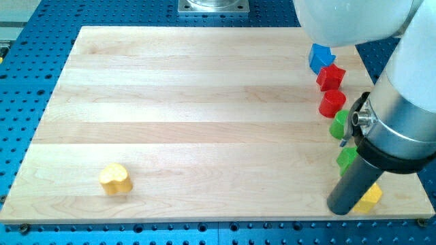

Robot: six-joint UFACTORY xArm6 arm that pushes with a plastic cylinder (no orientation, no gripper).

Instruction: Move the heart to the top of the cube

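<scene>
Pale wooden board (204, 102) on a blue perforated table (27, 122). Yellow heart-shaped block (115, 179) lies alone near the view's bottom left, well apart from everything else. Blue cube block (319, 57) sits at the view's upper right, partly under the white arm housing (354, 20). Just below it, touching or nearly so, a red star-like block (330, 76), then a red rounded block (332, 103). Two green blocks (338, 124) (347, 158) follow downward, shapes partly hidden by the arm. My tip (340, 208), the dark rod's end, rests at the view's bottom right, just beside a yellow block (370, 199) whose shape is obscured. No pincer here, so no state to tell.
</scene>
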